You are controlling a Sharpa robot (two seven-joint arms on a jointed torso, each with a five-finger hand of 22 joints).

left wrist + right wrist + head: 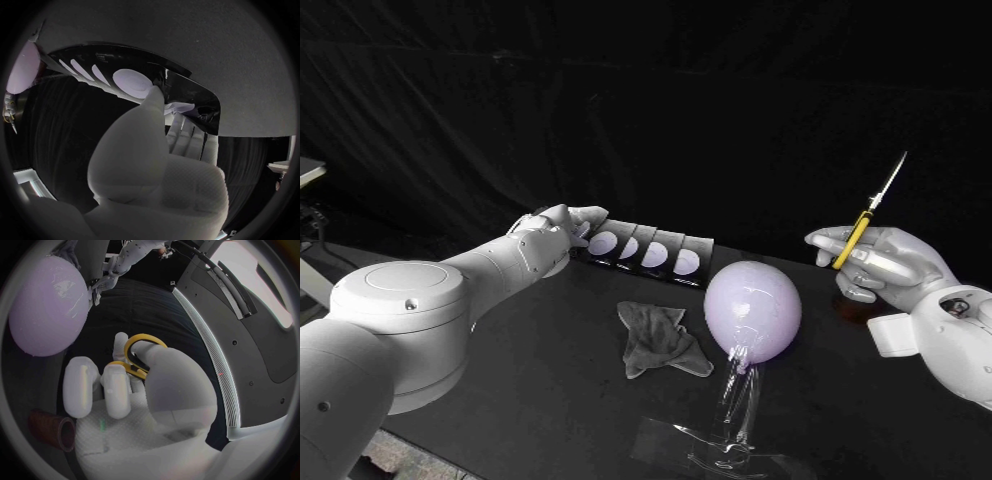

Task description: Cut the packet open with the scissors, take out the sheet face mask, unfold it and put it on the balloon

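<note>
left robot hand [560, 226] open at edge of black oval-printed packet [646, 250]; right robot hand [888, 262] holds yellow-handled scissors [871, 211].

White arms [473, 272], white robot hands [884, 258]

A: Any writing to read on the packet [643, 250]?

B: None legible. Its dark front carries a row of pale oval marks, but no letters or numbers can be made out, either from the head view or close up from the left wrist view.

A: And the yellow-handled scissors [865, 222], or the balloon [753, 305]?

B: No brand, label or number can be read on either.
</note>
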